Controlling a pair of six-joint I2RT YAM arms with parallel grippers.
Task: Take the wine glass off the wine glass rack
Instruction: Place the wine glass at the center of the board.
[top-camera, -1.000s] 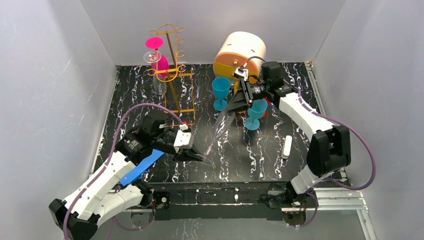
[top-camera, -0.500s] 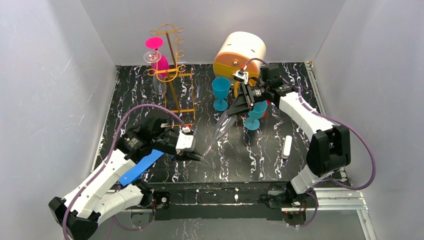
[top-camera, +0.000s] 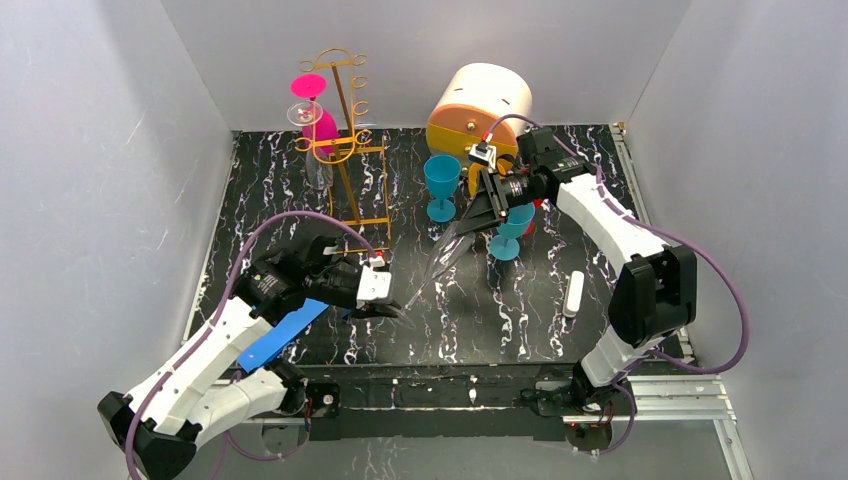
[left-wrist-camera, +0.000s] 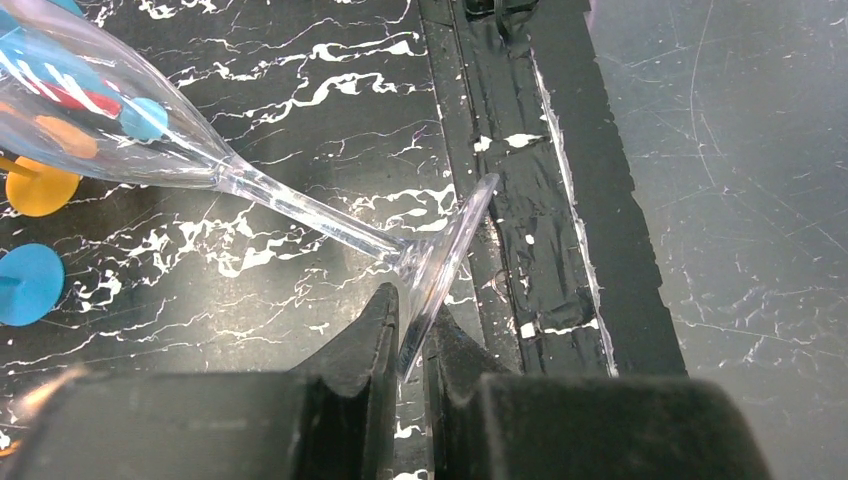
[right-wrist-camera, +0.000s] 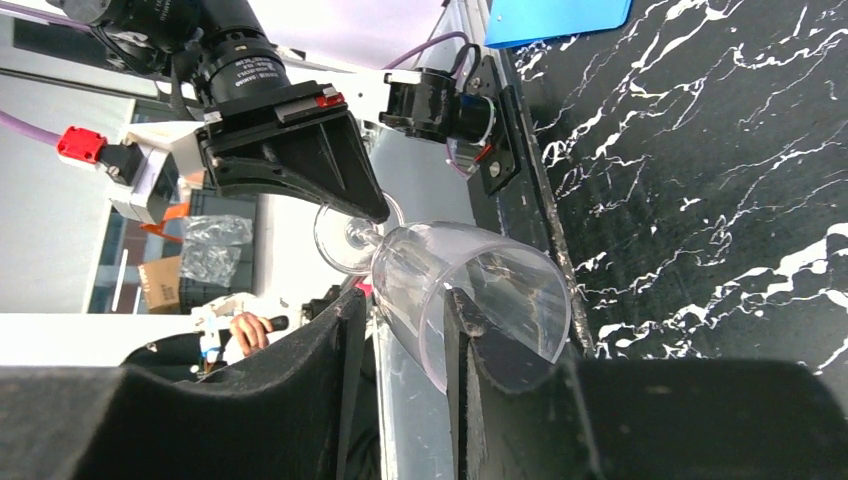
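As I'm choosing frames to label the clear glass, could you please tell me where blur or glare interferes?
Top view: sharp, evenly lit, but the glass nearly vanishes against the marbled table. Left wrist: its foot is crisp, the near jaws soft. Right wrist: jaws blurred, the background upper left blown out white.

Glass (top-camera: 440, 262) slants across mid-table from left gripper (top-camera: 392, 310) to right gripper (top-camera: 480, 215) and bars the centre. Right gripper is hemmed in: goblet (top-camera: 441, 185) just left, second goblet (top-camera: 512, 228) just right, box (top-camera: 480, 105) behind. Rack (top-camera: 345, 140) stands back left. Front-right table (top-camera: 500, 310) is open, save a white stick (top-camera: 574, 293).
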